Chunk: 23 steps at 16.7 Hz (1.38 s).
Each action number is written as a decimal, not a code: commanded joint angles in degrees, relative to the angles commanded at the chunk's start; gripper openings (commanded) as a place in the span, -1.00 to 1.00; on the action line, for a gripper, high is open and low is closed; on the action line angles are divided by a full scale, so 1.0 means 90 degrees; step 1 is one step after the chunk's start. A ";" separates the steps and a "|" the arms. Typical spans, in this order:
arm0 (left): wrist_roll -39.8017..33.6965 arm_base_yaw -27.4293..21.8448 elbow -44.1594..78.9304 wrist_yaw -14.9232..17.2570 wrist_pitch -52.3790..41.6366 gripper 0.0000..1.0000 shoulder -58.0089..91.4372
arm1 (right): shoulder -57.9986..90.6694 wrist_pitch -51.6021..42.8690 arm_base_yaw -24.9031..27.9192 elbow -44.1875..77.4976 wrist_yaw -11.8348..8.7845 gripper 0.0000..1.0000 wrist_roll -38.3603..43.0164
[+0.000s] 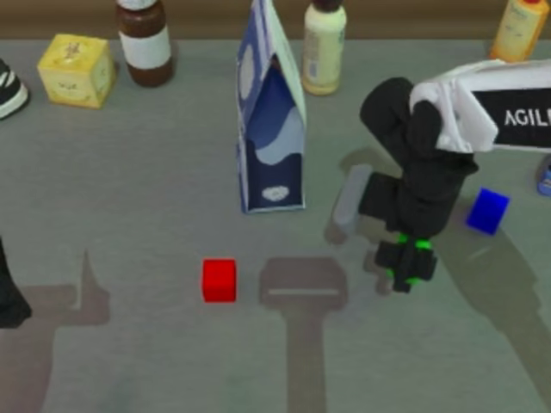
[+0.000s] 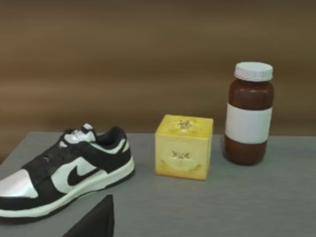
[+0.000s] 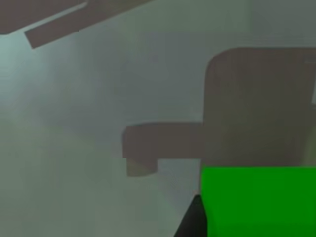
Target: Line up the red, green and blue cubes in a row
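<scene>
At the table's (image 1: 155,172) far left edge my left arm sits parked, and I cannot tell how its end effector stands; its wrist camera looks at a black-and-white sneaker (image 2: 64,170), a pale yellow box (image 2: 183,146) and a brown jar (image 2: 249,121). The red cube (image 1: 219,280) lies on the table left of centre, in front of the tall blue-and-white carton (image 1: 271,129). Further right, my right end effector (image 1: 406,262) hangs above the table, clamped on the green cube (image 1: 420,245), which fills a corner of the right wrist view. The blue cube (image 1: 487,211) rests on the table just beyond, near the right edge.
</scene>
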 joint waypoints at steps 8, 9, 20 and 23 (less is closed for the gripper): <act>0.0000 0.0000 0.0000 0.0000 0.0000 1.00 0.0000 | -0.0550 -0.1272 0.0027 0.0703 -0.0004 -1.00 0.0007; 0.0000 0.0000 0.0000 0.0000 0.0000 1.00 0.0000 | -0.0550 -0.1272 0.0027 0.0703 -0.0004 -1.00 0.0007; 0.0000 0.0000 0.0000 0.0000 0.0000 1.00 0.0000 | 0.0643 -0.2392 0.1553 0.3033 -0.0005 -1.00 -0.0487; 0.0000 0.0000 0.0000 0.0000 0.0000 1.00 0.0000 | 0.0808 -0.2574 0.1832 0.3362 -0.0004 -1.00 -0.0566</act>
